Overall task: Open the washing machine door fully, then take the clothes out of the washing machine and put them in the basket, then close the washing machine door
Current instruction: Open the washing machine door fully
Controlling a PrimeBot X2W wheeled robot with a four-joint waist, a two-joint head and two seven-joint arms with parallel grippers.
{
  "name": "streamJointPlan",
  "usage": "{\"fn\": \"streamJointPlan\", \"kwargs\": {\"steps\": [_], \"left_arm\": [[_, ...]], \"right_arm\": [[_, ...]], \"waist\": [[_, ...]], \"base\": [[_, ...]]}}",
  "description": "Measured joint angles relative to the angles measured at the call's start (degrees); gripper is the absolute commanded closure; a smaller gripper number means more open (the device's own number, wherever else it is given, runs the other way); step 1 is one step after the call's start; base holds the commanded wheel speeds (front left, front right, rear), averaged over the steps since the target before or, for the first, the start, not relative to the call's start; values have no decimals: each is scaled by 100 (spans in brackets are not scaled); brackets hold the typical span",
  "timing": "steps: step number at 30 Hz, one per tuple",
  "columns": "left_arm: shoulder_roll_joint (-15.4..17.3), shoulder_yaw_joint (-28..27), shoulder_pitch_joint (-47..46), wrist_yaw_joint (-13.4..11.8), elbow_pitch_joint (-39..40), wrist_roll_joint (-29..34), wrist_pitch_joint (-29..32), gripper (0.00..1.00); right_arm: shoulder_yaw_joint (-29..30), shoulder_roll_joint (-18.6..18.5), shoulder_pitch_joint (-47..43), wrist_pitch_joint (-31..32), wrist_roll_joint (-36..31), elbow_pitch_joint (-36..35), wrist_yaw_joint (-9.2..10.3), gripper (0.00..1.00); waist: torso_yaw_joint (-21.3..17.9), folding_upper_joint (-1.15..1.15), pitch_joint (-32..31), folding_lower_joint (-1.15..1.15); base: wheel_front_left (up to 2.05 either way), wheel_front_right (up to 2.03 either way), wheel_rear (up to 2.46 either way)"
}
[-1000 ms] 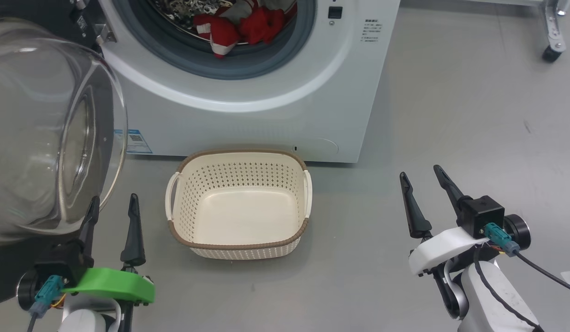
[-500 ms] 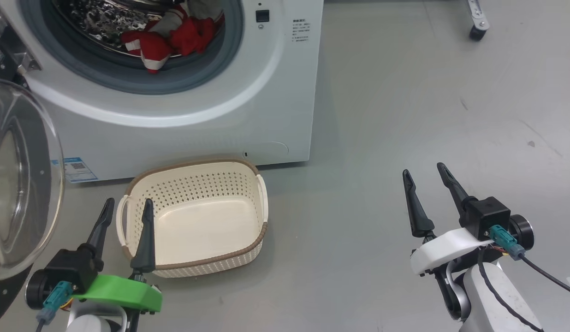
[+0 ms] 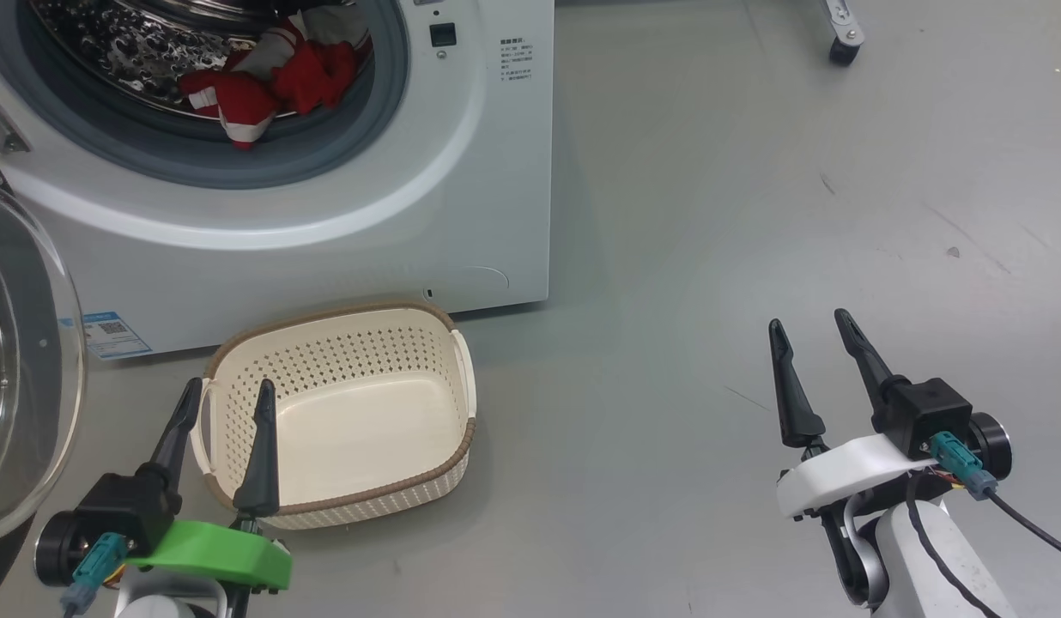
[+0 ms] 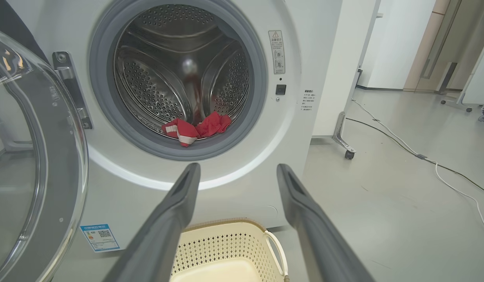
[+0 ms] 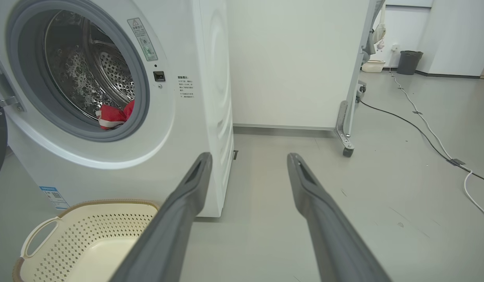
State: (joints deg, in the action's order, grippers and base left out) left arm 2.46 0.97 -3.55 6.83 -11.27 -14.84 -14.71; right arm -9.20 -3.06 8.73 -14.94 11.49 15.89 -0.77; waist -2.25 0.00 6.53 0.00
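Red clothes lie low in the open mouth of the washing machine, up and ahead of my left end effector, whose fingers are apart at the near left corner of the basket. My right end effector, also spread, stands well off to the right.

Along my left wrist the heap lies nearly dead ahead, just left of the gap and stretched crosswise. The washing machine door stands wide open at left.

From my right wrist it sits far left. I judge the left arm nearer.
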Motion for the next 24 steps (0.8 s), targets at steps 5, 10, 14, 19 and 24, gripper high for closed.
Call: {"fn": "streamJointPlan", "kwargs": {"steps": [5, 10, 14, 19, 24], "left_arm": [[-1, -7, 3, 1, 4, 34, 0, 0], [-7, -80, 21, 1, 62, 44, 0, 0], [-8, -93, 92, 1, 70, 44, 0, 0], [-9, -92, 137, 1, 73, 44, 0, 0], [-9, -83, 155, 1, 94, 58, 0, 0]], "right_arm": [[-9, 9, -4, 0, -1, -40, -1, 0], [-48, 22, -16, 0, -8, -43, -11, 0], [-53, 25, -35, 0, -10, -43, -14, 0], [-57, 25, -100, 0, -10, -42, -16, 0], [-64, 25, -104, 0, -11, -40, -19, 0]], "waist": [[117, 0, 7, 0], [200, 0, -16, 0], [217, 0, -38, 0], [225, 0, -58, 0], [231, 0, -82, 0]], "base": [[0, 0, 0], [0, 0, 0], [0, 0, 0], [0, 0, 0], [0, 0, 0]]}}
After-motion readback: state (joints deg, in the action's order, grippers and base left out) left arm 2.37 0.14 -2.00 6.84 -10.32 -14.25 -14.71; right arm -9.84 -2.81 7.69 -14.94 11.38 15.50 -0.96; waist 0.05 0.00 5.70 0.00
